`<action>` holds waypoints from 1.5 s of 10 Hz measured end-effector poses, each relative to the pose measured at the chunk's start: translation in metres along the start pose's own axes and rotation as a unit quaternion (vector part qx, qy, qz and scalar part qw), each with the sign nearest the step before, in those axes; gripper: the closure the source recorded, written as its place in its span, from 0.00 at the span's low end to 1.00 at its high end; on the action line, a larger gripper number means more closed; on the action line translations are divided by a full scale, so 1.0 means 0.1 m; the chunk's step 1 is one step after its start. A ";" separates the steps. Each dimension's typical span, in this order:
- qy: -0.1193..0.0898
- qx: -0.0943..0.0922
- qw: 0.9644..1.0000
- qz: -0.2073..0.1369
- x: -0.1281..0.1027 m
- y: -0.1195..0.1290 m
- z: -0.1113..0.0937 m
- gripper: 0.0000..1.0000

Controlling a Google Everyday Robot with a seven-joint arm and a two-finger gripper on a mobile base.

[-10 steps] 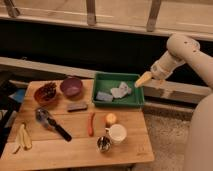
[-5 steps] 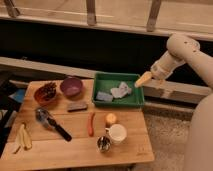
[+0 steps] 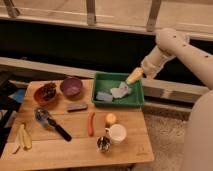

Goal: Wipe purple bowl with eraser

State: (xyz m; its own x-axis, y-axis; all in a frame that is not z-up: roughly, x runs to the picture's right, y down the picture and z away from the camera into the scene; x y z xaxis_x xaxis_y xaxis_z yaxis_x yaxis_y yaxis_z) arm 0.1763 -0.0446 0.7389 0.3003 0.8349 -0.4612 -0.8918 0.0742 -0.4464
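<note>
The purple bowl sits at the back of the wooden table, left of the green tray. The eraser, a small flat dark grey block, lies on the table just in front of the bowl. My gripper, with yellowish fingers, hangs from the white arm above the back right corner of the green tray, far to the right of the bowl and the eraser. It holds nothing that I can see.
The tray holds a blue-grey pad and crumpled pale items. An orange-brown bowl of dark fruit, a black-handled utensil, a banana, a red chilli, an orange, a white mug and a metal cup are on the table.
</note>
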 end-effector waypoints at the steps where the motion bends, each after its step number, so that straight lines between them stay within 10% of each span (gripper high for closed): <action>1: -0.006 0.005 0.999 -0.034 -0.08 0.23 0.06 0.21; 5: -0.054 0.028 0.989 -0.131 -0.24 1.06 0.21 0.21; 10: -0.062 0.036 0.986 -0.148 -0.23 1.20 0.23 0.21; 15: -0.050 0.057 0.962 -0.263 -0.54 1.92 0.51 0.21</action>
State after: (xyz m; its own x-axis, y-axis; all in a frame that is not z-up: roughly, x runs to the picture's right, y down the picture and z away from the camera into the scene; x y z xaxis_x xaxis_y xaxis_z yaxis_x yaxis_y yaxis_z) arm -0.0283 -0.0477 0.7173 0.6907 0.7138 -0.1157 -0.6589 0.5554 -0.5073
